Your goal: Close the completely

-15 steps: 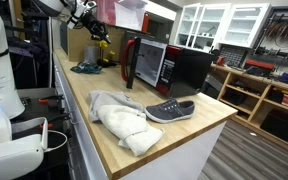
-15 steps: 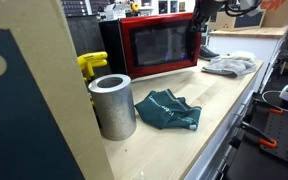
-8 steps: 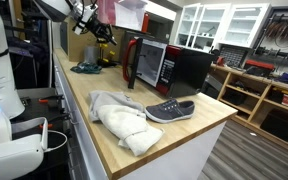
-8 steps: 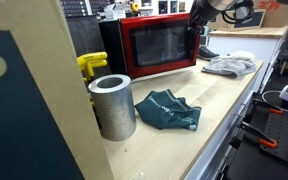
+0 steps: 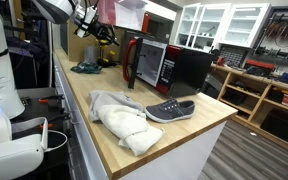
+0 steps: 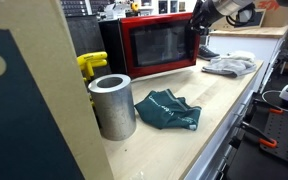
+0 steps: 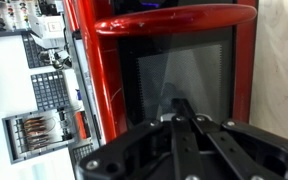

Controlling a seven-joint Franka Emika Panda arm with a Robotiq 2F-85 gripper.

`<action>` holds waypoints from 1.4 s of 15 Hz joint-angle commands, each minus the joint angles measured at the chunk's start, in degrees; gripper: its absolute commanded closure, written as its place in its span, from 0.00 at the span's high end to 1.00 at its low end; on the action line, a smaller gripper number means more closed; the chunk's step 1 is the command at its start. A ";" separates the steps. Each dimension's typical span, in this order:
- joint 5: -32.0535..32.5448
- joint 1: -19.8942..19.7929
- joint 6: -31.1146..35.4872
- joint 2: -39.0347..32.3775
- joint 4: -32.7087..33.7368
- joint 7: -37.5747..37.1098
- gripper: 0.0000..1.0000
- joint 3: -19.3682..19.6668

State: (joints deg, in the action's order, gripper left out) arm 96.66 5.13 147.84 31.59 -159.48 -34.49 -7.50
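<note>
A red-framed microwave [image 5: 152, 62] with a dark glass door stands on the wooden counter; it also shows in the other exterior view [image 6: 149, 45] and fills the wrist view [image 7: 174, 60]. Its door stands open, swung out from the body; a wide gap is left. My gripper [image 7: 182, 104] is shut and empty, its fingertips together right in front of the door glass. In both exterior views the gripper [image 5: 103, 32] [image 6: 198, 14] is by the microwave's door edge, at its top.
On the counter [image 5: 104, 125] lie a grey shoe [image 5: 170, 110], a white cloth [image 5: 119, 118] [image 6: 228, 66], a teal cloth [image 6: 168, 109] [image 5: 85, 67] and a metal cylinder [image 6: 112, 104]. A yellow object [image 6: 90, 65] sits beside the microwave. A cardboard panel [image 6: 29, 100] blocks the near side.
The gripper has shifted only slightly by the microwave's door edge. The door looks much the same.
</note>
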 commanded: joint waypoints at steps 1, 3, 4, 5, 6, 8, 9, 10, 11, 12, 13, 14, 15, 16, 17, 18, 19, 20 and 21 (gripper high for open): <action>9.62 -2.57 1.80 0.97 0.01 -1.87 0.00 1.89; 17.68 -4.60 1.66 1.14 0.08 -2.81 0.00 3.66; 21.04 -5.44 1.38 1.03 0.09 -3.81 0.00 4.60; 24.85 -6.13 0.91 0.83 0.10 -4.68 0.00 5.85; 29.23 -6.36 0.34 0.16 0.10 -6.57 0.00 7.12; 37.66 -5.77 -0.22 -1.61 0.45 -10.11 0.00 9.66; 41.78 -5.29 0.20 -3.45 1.38 -11.78 0.00 11.16; 44.91 -1.02 -1.03 -4.37 1.63 -11.43 0.00 15.95; 48.88 -0.11 -0.51 -5.81 2.66 -12.98 0.00 17.43; 51.87 1.31 -0.14 -7.43 3.70 -14.40 0.00 19.11; 54.13 2.61 0.26 -8.83 4.79 -15.61 0.00 20.42; 56.19 3.90 0.85 -10.26 5.91 -17.07 0.00 21.47; 52.64 4.96 1.08 -10.71 6.93 -15.22 0.00 19.50; 52.94 5.77 1.26 -12.04 8.26 -15.98 0.00 19.49; 52.69 6.54 1.42 -13.06 9.64 -16.02 0.00 18.95; 52.61 7.12 1.69 -13.95 11.05 -15.99 0.00 18.49; 52.54 10.47 1.18 -14.92 12.47 -15.09 0.00 20.80; 52.53 11.43 1.29 -15.84 13.90 -14.84 0.00 21.04; 52.53 12.64 1.21 -16.86 15.38 -14.58 0.00 21.91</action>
State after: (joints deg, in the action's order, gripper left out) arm 149.19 14.30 148.19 18.51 -149.33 -49.18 12.25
